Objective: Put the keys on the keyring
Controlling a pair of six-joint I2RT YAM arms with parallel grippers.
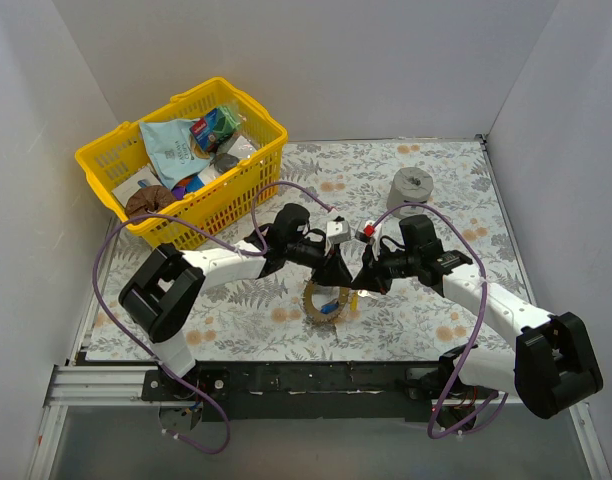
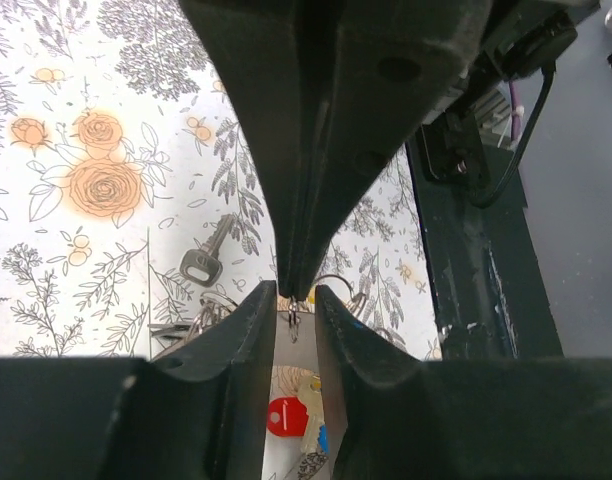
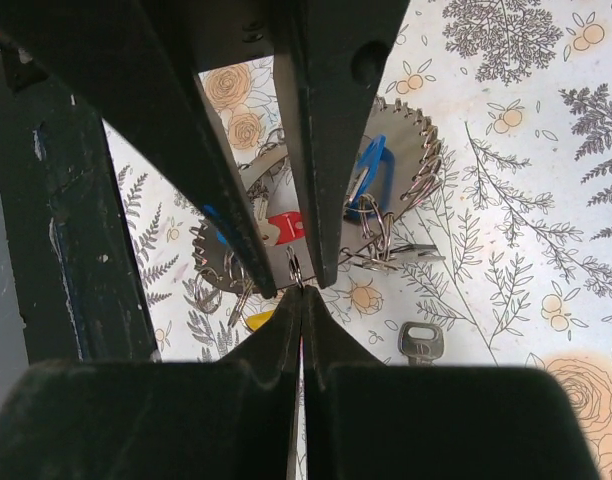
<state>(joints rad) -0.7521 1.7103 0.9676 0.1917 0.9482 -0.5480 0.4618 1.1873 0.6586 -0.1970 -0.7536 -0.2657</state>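
Left gripper (image 2: 293, 296) has its jaws slightly apart. Right gripper (image 3: 302, 300) is pressed closed, tips at a thin wire loop (image 3: 294, 268) over the keyring (image 3: 414, 140), above the table's (image 1: 256, 320) near half. 1 silver key (image 3: 419, 342) lies loose beside it. Fingers (image 3: 326, 120) hide most other keys (image 3: 284, 228). Packet (image 1: 171, 150) print in the far-left basket (image 1: 221, 205) is unreadable.

The left arm (image 1: 226, 262) and the right arm (image 1: 486, 295) have white shells between bulky black joints, and each has a large black block at its lower end. A thin purple cable (image 1: 111, 290) runs in loops beside each arm. Both arms are bolted on a black rail (image 1: 316, 378) with a silver metal end. The left claw (image 1: 334, 268) and the right claw (image 1: 371, 280) are matte black. Their long fingers (image 3: 336, 120) taper to narrow tips and have round screw holes in them.
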